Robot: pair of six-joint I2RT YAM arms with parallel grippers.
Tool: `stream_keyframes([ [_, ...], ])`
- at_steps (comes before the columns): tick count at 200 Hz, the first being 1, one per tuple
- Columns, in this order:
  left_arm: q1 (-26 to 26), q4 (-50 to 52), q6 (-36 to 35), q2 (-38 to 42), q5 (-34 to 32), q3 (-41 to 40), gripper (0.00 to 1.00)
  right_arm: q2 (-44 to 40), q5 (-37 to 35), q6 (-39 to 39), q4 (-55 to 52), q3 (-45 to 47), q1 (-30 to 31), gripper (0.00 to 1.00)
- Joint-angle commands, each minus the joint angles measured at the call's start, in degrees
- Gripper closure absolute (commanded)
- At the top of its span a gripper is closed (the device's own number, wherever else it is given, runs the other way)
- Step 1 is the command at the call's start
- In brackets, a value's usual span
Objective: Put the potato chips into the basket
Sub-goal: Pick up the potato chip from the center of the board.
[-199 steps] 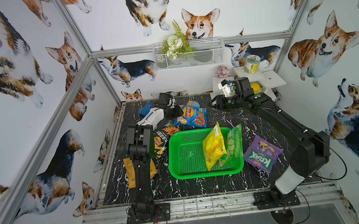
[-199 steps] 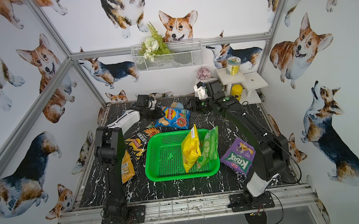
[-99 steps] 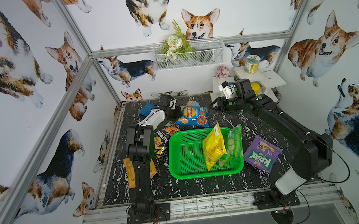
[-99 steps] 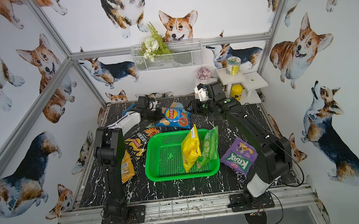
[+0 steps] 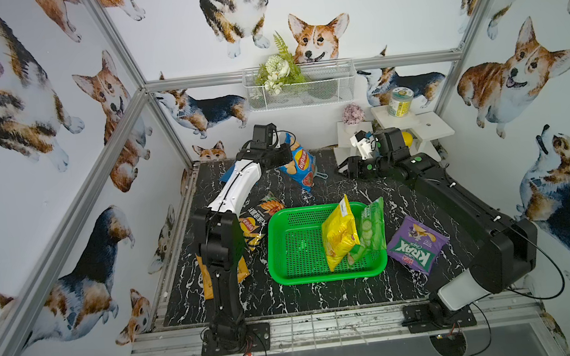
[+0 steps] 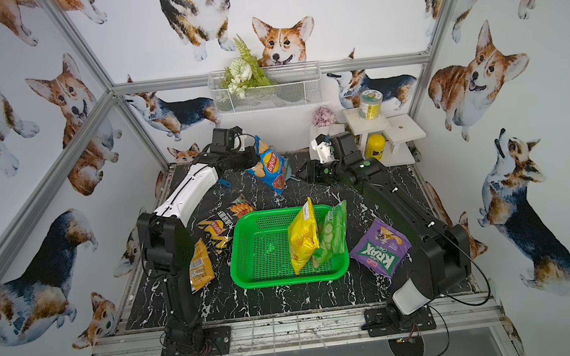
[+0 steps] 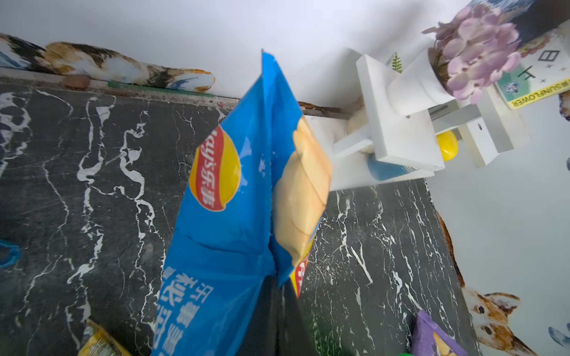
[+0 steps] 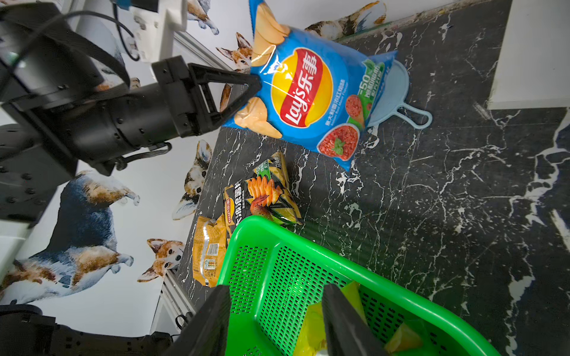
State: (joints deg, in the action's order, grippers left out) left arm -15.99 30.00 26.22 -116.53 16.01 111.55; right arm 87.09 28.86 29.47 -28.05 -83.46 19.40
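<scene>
My left gripper is clamped tight on one edge of the crinkly blue foil Lay's chip bag, which hangs over the far side of the black marbled desk. My right gripper hovers just right of centre, jaws partly apart, empty. The bright green perforated plastic basket, mid-desk, holds the yellow foil bag and the green foil bag upright.

White stepped stand at black marble table's back: sunflower can on top, yellow can + blue can under it, purple flower pot beside, wire basket w/ white flowers higher on wall.
</scene>
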Motion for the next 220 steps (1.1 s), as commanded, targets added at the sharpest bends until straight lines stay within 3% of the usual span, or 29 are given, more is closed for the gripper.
stream_keyframes([
  [1, -0.94, 7.0, -0.23, 2.52, -4.33, 1.55, 1.0, -1.06, -0.3, -0.51, 3.31, 0.79, 0.03, 0.46],
  [104, -6.98, 27.78, 5.44, 20.58, -13.88, 1.22, 1.0, -5.25, 0.06, 0.85, 7.66, 4.95, 0.45, 0.46],
  [169, -16.75, 34.02, 12.3, 32.76, -21.07, -9.09, 1.0, -6.48, -1.78, 0.73, 7.9, 5.74, 4.49, 0.46],
  [220, -25.34, 34.12, 17.28, 35.5, -25.19, -15.94, 1.0, -8.74, -2.36, 1.47, 7.93, 7.57, 5.25, 0.46],
])
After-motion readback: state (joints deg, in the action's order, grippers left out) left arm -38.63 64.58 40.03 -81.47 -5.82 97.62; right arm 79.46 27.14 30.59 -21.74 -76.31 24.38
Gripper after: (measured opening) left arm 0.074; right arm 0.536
